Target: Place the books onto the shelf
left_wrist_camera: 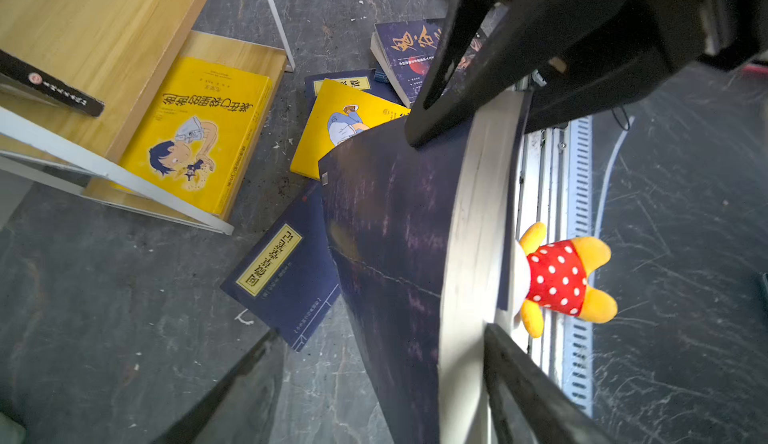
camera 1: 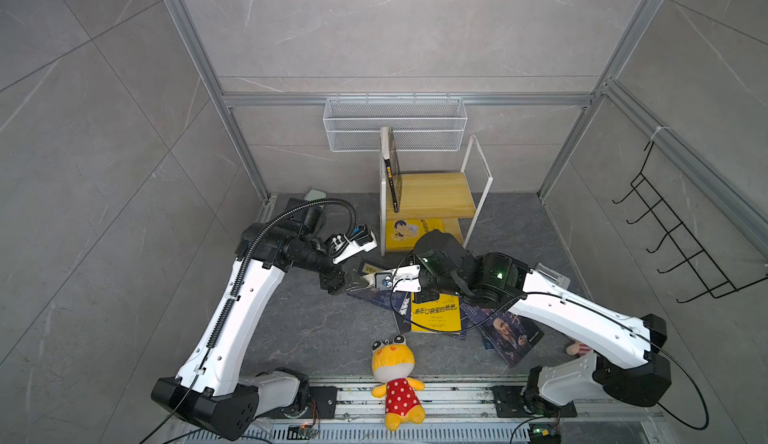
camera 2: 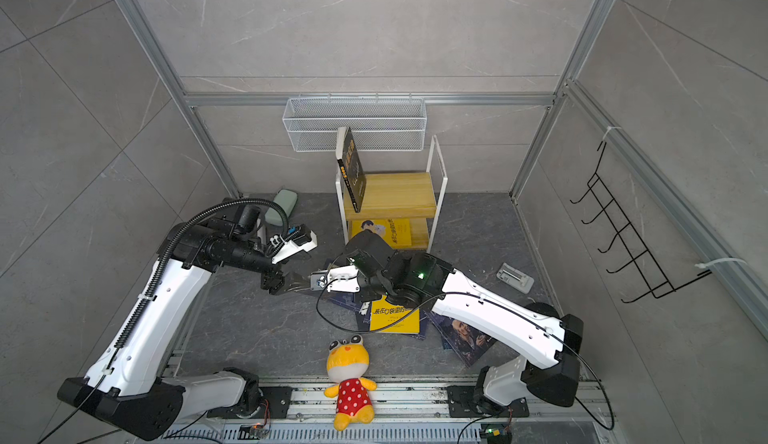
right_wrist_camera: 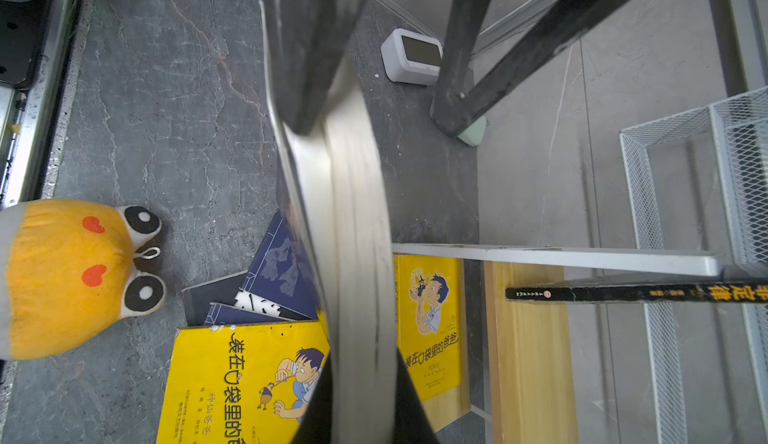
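While your right tool [right_wrist_camera: 365, 400] clamps the navy book [left_wrist_camera: 386, 234], shut the wide-apart left tool [left_wrist_camera: 374, 350] squarely across it before releasing.

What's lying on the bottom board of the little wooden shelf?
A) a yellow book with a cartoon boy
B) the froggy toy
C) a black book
A: the yellow cartoon-boy book lies flat on the shelf's bottom board; the black book stands on the top board.

Held book [left_wrist_camera: 395, 234] hides plush [left_wrist_camera: 561, 275] head; title unseen.
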You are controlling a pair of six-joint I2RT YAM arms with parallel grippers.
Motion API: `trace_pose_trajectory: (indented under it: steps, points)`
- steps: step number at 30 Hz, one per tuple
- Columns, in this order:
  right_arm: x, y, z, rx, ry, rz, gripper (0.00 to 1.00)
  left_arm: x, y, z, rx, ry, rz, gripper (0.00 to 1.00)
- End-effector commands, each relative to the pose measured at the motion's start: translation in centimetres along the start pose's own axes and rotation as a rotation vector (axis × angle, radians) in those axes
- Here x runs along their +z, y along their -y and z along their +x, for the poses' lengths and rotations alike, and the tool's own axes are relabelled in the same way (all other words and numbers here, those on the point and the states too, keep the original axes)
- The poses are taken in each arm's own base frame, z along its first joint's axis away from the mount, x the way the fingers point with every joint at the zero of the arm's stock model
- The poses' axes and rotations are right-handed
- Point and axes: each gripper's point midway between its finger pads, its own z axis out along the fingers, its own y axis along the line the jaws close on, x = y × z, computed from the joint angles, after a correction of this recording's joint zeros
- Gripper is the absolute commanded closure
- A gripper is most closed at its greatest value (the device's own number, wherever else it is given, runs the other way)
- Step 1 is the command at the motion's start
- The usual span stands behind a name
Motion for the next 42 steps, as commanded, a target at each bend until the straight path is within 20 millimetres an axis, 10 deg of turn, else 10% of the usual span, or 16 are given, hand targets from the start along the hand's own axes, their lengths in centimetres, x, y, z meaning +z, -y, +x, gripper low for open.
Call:
trace_pose_trajectory:
  steps: [1, 15, 20, 31, 42]
  points:
    - [-1.2, 3.3, -2.0, 0.036, 0.079, 0.137, 1.00, -0.8, 1.2, -0.1, 0.007, -0.005, 0.018, 0.16]
    - [0.7, 2.6, -1.5, 0.042, 0.053, 0.122, 1.00, -2.4, 2.2, -1.9, 0.026, 0.064, 0.026, 0.04]
    - [1.2, 2.2, -0.9, 0.035, 0.031, 0.124, 1.00, -3.8, 1.2, -3.5, 0.027, 0.109, -0.034, 0.18]
    - [-0.4, 3.1, -2.6, 0.058, 0.115, 0.137, 1.00, -1.0, 1.5, -0.8, -0.012, 0.047, 0.046, 0.21]
    - [-1.7, 4.0, -3.2, 0.095, 0.156, 0.173, 1.00, -0.1, 0.9, 0.3, -0.038, 0.011, 0.038, 0.85]
